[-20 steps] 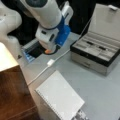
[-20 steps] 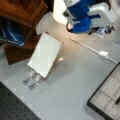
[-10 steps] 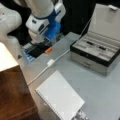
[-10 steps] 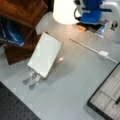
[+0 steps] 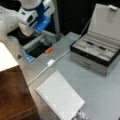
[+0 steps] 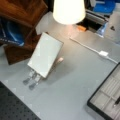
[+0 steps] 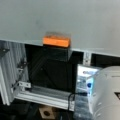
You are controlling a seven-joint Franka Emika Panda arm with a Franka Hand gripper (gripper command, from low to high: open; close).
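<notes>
claw [image 5: 45,40] is hanging over the dark gap beside the tabletop [image 5: 100,92] edge, nearest the orange block [image 5: 48,50]; i cannot tell its jaw state.

Our arm [image 5: 32,12] at a front view's top left

We see its white and blue wrist leaning down toward that view's right; the claw's fingers are hidden from us, and a white rounded part [image 7: 107,92] fills the wrist view's lower right.

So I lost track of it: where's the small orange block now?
The orange block sits at the grey table's edge in both front views, beside the dark opening, near the white cable.
</notes>
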